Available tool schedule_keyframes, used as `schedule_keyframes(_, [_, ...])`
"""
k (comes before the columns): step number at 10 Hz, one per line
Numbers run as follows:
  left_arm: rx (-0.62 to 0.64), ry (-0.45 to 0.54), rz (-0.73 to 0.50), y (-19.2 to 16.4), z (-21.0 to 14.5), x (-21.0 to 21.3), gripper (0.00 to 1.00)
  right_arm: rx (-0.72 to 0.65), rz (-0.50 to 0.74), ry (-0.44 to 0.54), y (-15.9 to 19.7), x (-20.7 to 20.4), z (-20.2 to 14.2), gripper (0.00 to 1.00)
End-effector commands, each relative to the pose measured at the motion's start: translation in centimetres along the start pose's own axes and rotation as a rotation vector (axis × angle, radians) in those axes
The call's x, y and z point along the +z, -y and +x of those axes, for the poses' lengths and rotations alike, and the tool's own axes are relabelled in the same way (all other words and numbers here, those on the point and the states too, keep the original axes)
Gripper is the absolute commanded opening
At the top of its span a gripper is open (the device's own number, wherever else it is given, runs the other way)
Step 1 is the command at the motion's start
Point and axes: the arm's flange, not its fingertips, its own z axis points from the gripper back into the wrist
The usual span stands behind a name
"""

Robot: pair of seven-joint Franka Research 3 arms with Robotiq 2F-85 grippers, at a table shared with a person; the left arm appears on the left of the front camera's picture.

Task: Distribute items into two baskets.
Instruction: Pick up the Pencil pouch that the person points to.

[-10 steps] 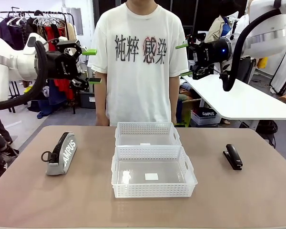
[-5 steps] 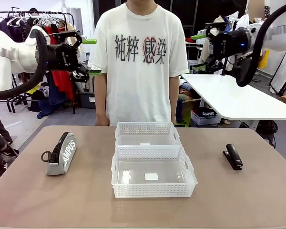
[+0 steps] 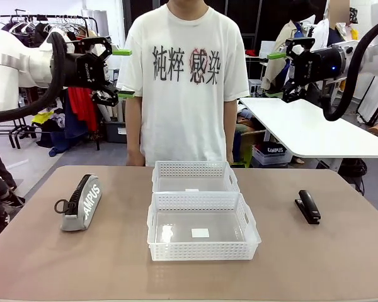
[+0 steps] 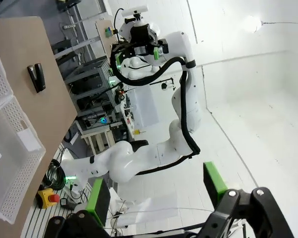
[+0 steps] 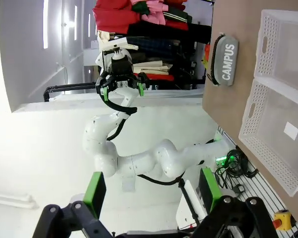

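Pouch point(image 3: 80, 202) at left of table point(image 3: 50, 264), stapler point(image 3: 308, 206) at right, 2 baskets point(image 3: 201, 250) touching mid. L gripper point(image 3: 123, 73) & R gripper point(image 3: 277, 74) up high, jaws spread wide.

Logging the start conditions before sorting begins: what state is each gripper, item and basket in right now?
left gripper: open, holding nothing, high above the table.
right gripper: open, holding nothing, high above the table.
pouch: zipped shut, lying on the table at the robot's left.
stapler: closed, flat on the table at the robot's right.
near basket: upright, no item inside.
far basket: upright, no item inside.
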Motion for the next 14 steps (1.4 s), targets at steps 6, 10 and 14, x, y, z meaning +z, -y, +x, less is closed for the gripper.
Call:
schedule_keyframes(6, [0.005, 0.004, -0.001, -0.08, 0.09, 0.05, 1.0, 0.014, 0.012, 0.03, 0.18, 0.15, -0.1, 1.0])
schedule_keyframes(10, [0.005, 0.004, -0.001, -0.08, 0.09, 0.05, 1.0, 0.014, 0.012, 0.03, 0.18, 0.15, -0.1, 1.0])
schedule_keyframes(14, [0.005, 0.004, -0.001, -0.08, 0.09, 0.05, 1.0, 0.014, 0.012, 0.03, 0.18, 0.15, -0.1, 1.0])
